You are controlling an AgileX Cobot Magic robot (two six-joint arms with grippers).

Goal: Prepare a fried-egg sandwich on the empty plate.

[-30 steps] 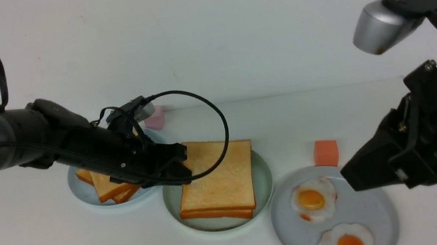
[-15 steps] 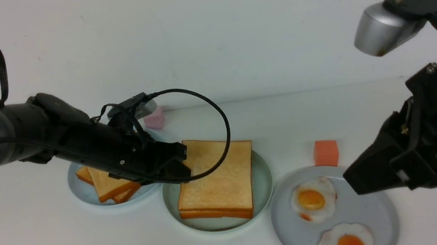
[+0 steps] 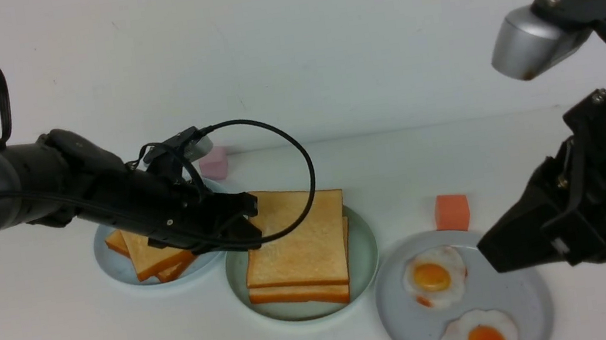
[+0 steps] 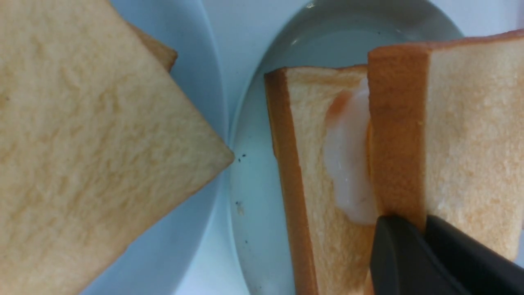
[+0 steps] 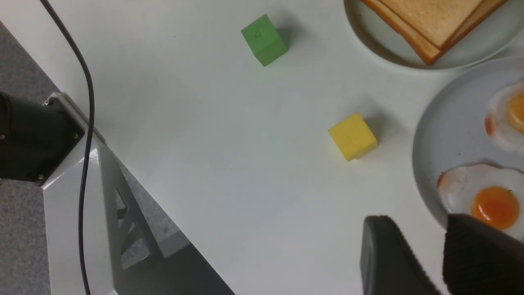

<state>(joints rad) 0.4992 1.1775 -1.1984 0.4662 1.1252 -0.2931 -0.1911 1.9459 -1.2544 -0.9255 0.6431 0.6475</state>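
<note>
Left end effector (image 3: 242,226) clamped on porous top toast slice (image 3: 298,239) (tilted), round mint-green plate (image 3: 365,250), glossy egg white (image 4: 348,164) beneath

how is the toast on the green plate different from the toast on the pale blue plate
The toast on the mint-green plate is a sandwich: the left wrist view shows egg white between its slices; the toast pile on the pale blue plate shows none. The left gripper pinches the sandwich's top slice, lifted at one edge; nothing grips the pile. Both are square golden toast with orange-brown crusts.

matt, porous toast (image 4: 82,135); glossy plate (image 4: 262,229)
</note>
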